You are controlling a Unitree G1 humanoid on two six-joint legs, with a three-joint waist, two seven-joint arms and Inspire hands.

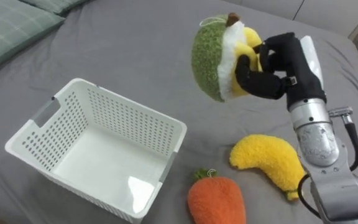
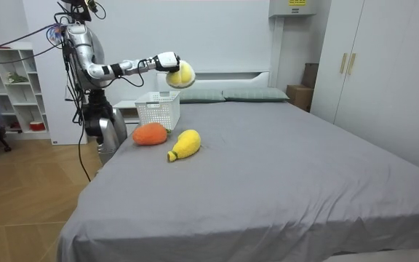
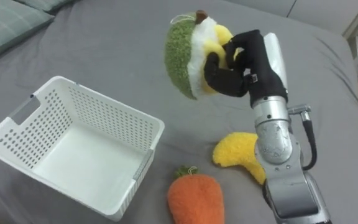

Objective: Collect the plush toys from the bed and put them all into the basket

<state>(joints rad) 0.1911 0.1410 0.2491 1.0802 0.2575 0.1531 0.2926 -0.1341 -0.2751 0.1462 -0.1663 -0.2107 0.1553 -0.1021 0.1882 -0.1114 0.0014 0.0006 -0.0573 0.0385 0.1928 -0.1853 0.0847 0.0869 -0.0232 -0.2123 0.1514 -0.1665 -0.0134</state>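
Note:
My right hand (image 1: pixel 272 65) (image 3: pixel 244 62) is shut on a green, white and yellow durian plush toy (image 1: pixel 219 57) (image 3: pixel 191 56), held in the air above the grey bed (image 1: pixel 135 56), just right of the white slatted basket (image 1: pixel 98 146) (image 3: pixel 73 140). The basket is empty. A yellow banana plush (image 1: pixel 269 162) (image 3: pixel 235 152) and an orange carrot plush (image 1: pixel 216 199) (image 3: pixel 194 199) lie on the bed below the raised arm. In the room view I stand at the bed's side by its head end, arm stretched out with the durian toy (image 2: pixel 180 73) raised beside the basket (image 2: pixel 157 110).
Green checked pillows (image 1: pixel 8 22) lie at the upper left, at the head of the bed. A white shelf unit (image 2: pixel 9 87) stands behind me and wardrobes (image 2: pixel 384 73) line the far side. Most of the bed's surface (image 2: pixel 282 167) is bare.

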